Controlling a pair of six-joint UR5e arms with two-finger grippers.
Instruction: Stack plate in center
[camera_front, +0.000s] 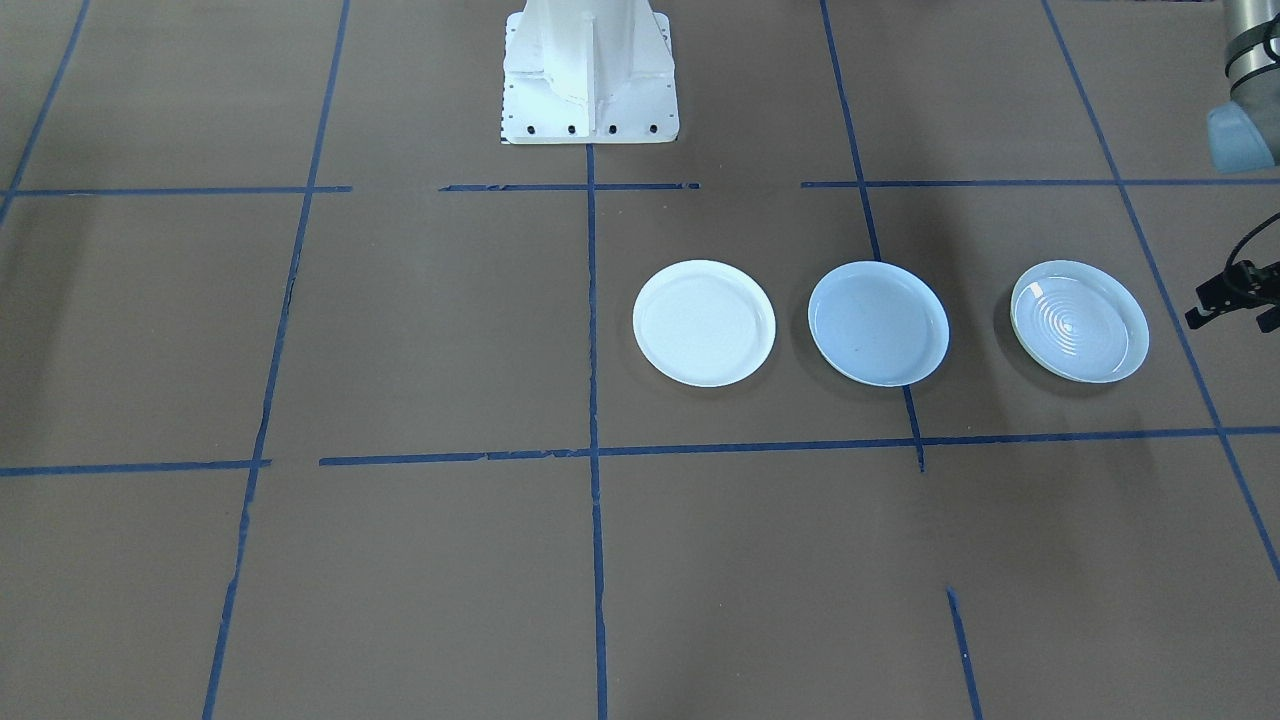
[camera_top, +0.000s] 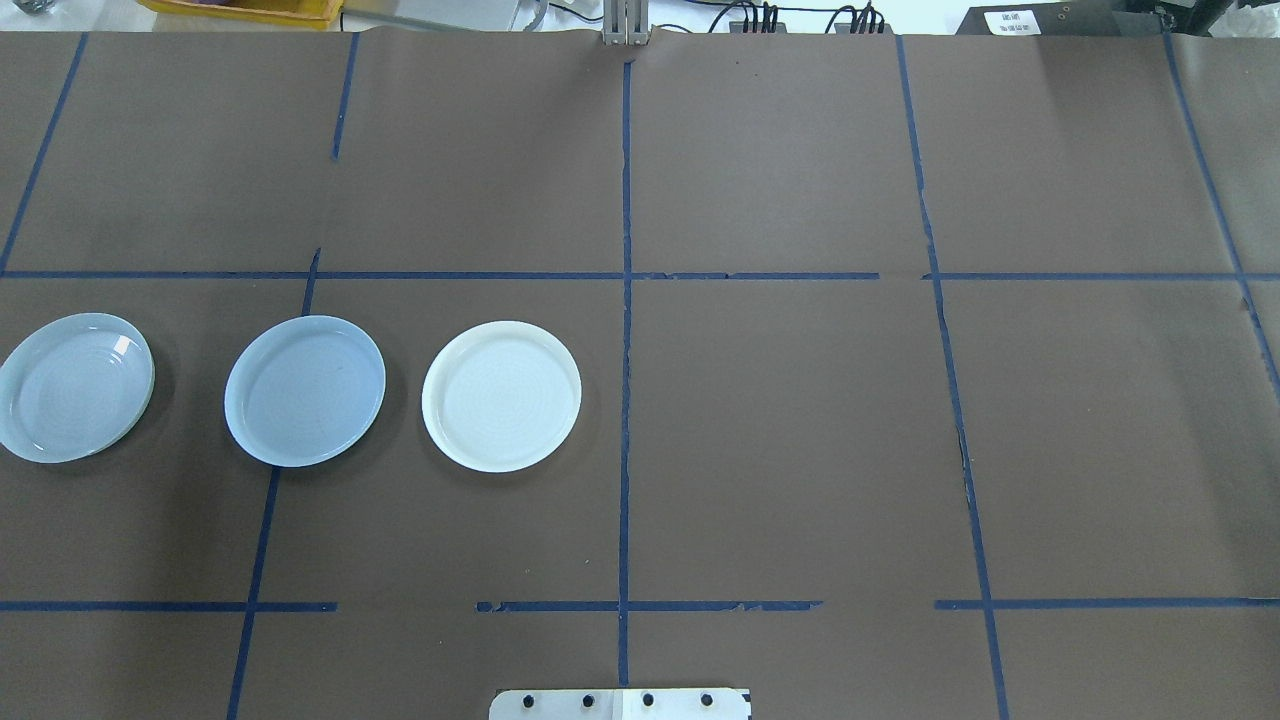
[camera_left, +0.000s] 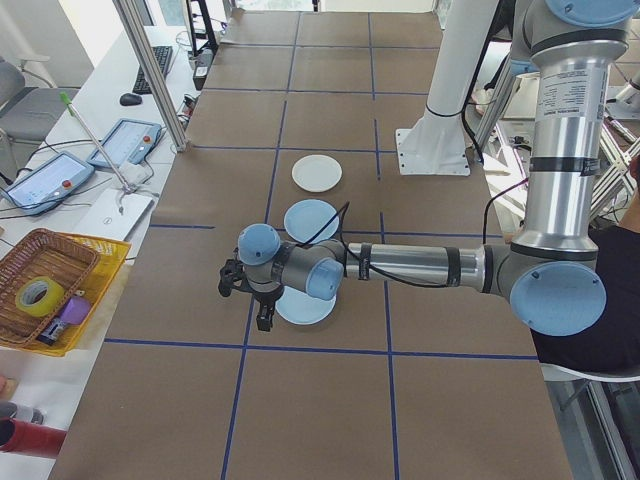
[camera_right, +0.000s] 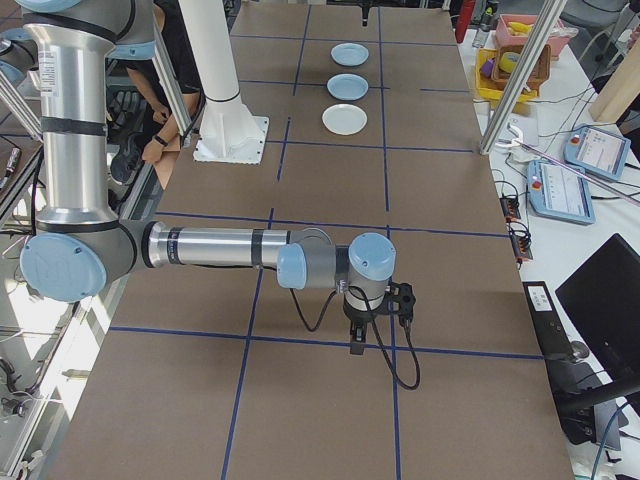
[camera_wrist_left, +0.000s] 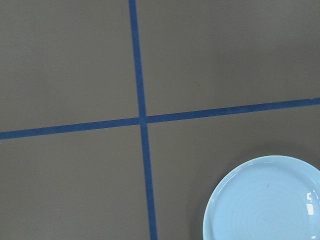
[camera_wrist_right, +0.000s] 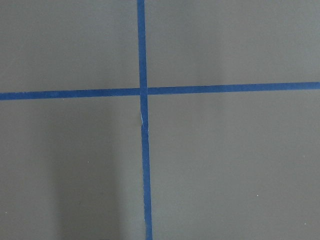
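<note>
The overhead view shows three plates in a row and neither arm. From its left: the ringed plate (camera_top: 75, 386), the plain blue-grey center plate (camera_top: 304, 390), the white plate (camera_top: 501, 396), all apart, none stacked.

The front-facing view catches the left gripper (camera_front: 1235, 298) at its right edge, just beyond the ringed plate's outer side; its fingers are cut off, so open or closed cannot be told. The left wrist view shows only part of that plate beside a tape cross (camera_wrist_left: 142, 120).

The right gripper (camera_right: 375, 320) appears only in the right side view, well apart from all plates; its state cannot be told. Bare brown table (camera_top: 800, 440) surrounds it.
</note>
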